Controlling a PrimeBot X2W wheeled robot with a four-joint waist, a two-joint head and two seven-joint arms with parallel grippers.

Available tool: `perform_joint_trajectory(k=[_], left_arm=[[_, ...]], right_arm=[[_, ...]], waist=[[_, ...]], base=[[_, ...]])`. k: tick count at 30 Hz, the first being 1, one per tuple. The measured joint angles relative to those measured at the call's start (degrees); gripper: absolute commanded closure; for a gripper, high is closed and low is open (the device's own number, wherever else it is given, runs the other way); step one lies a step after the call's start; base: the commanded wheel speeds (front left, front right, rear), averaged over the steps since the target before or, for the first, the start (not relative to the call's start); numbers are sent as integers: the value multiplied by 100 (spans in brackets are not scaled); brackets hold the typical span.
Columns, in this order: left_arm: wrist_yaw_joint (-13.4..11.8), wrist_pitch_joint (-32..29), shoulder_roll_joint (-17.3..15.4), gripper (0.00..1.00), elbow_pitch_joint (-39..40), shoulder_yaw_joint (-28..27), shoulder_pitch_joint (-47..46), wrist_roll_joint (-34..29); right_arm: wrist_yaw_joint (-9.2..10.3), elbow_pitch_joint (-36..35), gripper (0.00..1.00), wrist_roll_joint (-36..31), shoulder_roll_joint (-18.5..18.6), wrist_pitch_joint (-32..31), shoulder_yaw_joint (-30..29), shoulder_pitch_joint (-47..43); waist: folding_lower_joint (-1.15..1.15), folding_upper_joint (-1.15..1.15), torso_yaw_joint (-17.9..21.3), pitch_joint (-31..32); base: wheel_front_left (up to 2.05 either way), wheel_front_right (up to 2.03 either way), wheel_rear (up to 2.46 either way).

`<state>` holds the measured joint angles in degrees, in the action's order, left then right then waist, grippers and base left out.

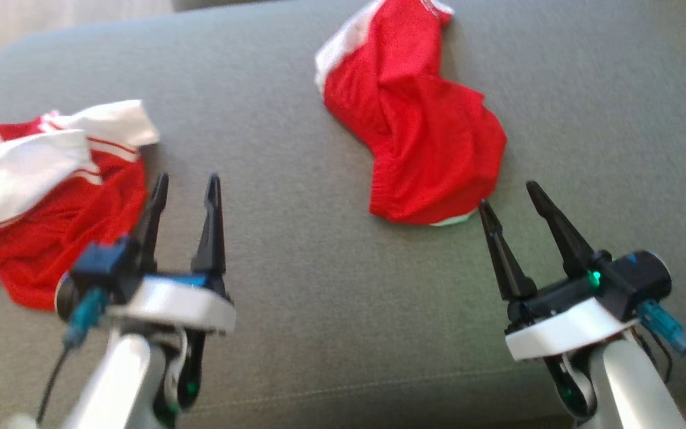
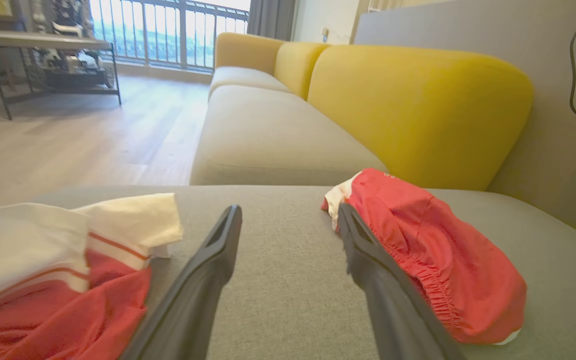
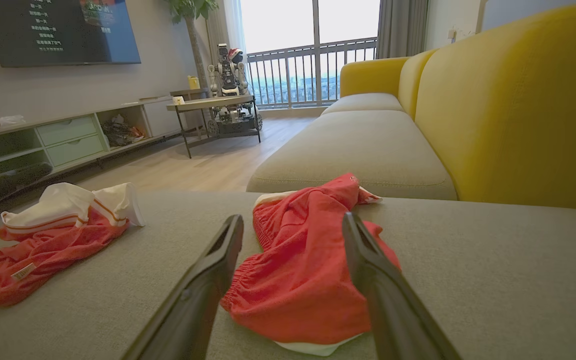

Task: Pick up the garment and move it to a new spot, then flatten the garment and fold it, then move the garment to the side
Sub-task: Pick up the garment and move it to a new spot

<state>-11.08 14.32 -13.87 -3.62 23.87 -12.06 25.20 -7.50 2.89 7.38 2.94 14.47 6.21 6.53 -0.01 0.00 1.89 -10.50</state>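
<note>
A: Just short of the shorts, crumpled on the seat: right gripper, jaws apart, empty.
B: Slide in low at the near elastic edge, pinch through both layers, lift straight up.
A: Left gripper?
B: Jaws apart too, empty, left of the shorts. Best held clear.
A: Obstacles?
B: Shirt well left of the shorts; yellow backrest beyond. Nothing between gripper and cloth.

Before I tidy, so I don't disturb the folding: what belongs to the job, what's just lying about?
Job: red shorts (likely, nearest the right gripper), grey cushion, right gripper.
Lying about: red-and-white jersey, yellow backrest, television, side table.
</note>
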Motion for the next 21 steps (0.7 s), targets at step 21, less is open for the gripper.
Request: perform_joint_trajectory(k=[21], left_arm=[[713,33,902,0,623,-1308,2519,-1702]], right_arm=[[0,291,0,-442,-20,-1,-391,-1101]], waist=[[0,0,-262,1012]], base=[[0,0,0]])
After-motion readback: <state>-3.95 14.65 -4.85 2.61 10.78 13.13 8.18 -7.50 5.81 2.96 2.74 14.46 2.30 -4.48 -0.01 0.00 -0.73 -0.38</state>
